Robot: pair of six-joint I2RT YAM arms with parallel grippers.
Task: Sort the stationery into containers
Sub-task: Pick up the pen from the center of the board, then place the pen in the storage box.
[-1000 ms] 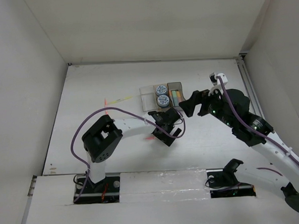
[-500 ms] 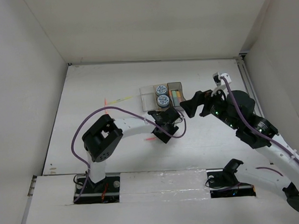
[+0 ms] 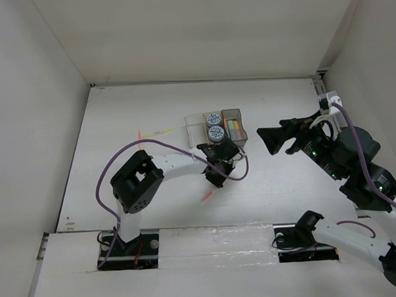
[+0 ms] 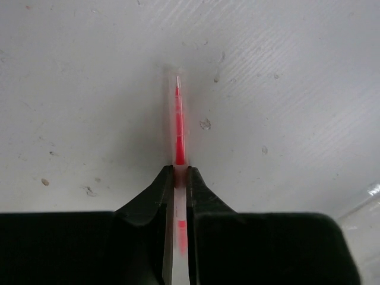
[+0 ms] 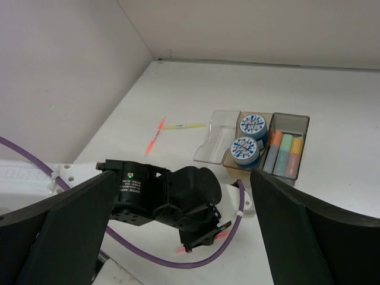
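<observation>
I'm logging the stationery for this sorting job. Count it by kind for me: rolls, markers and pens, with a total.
Blue-white rolls: 2
Markers: 3
Pens: 3 (red pen in the left gripper, orange pen, yellow pen)
Total: 8

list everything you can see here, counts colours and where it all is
bins: three joined, clear, amber, smoky grey, far middle of table
rolls: two, blue-white, in amber bin
markers: three, orange, green, yellow-orange, in grey bin
loose pens: two, orange and yellow-green, on table left of bins
red pen: one, in left gripper
table: one, white
left gripper: black, shut on red pen
right gripper: black, open, right of bins
</observation>
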